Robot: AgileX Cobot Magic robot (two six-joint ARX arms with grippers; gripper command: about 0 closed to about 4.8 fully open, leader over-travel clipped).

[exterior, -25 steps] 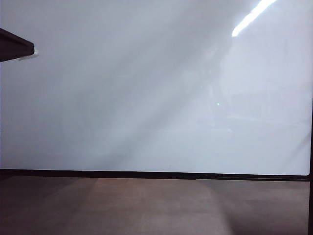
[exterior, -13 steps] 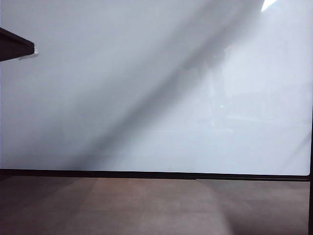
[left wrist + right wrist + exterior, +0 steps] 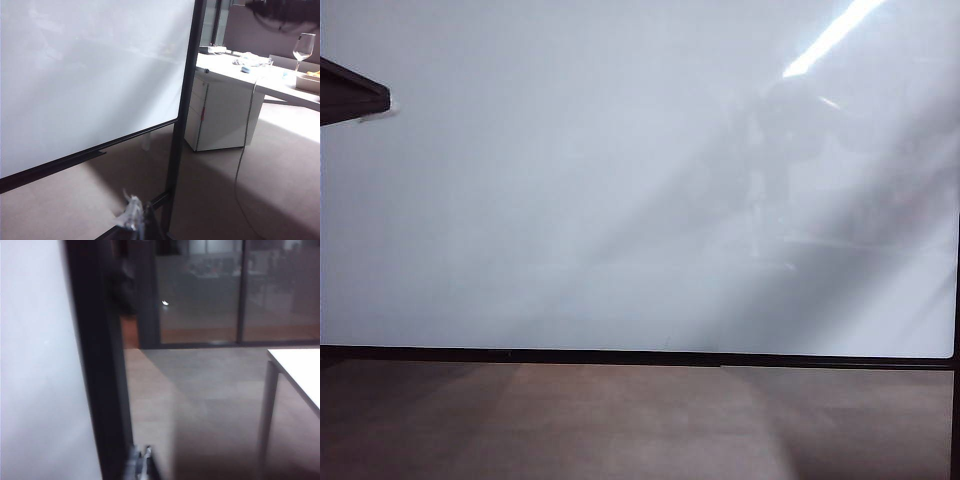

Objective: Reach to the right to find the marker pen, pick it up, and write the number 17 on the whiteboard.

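Observation:
The whiteboard (image 3: 570, 200) is a glossy white panel in a thin black frame that fills most of the exterior view. It also shows in the left wrist view (image 3: 75, 75) and the right wrist view (image 3: 30, 365). No marker pen is in view. My left gripper (image 3: 137, 220) is shut, with a scrap of white tape at its tip, and pokes in as a dark bar at the exterior view's left edge (image 3: 382, 105). My right gripper (image 3: 141, 457) is blurred, its fingertips close together with nothing between them, just past the board's right frame edge (image 3: 95, 365).
The brown-grey floor (image 3: 620, 420) lies below the board. Beyond the board's right post (image 3: 182, 125) stand a white cabinet (image 3: 220, 120) and a desk with a wine glass (image 3: 303, 47). A cable (image 3: 240, 170) trails on the floor. A white table (image 3: 300, 370) and glass doors (image 3: 210, 295) lie further off.
The broad shadow across the whiteboard has swung to the lower right, and a dark mirrored arm shape now shows at its upper right. The left gripper has not moved.

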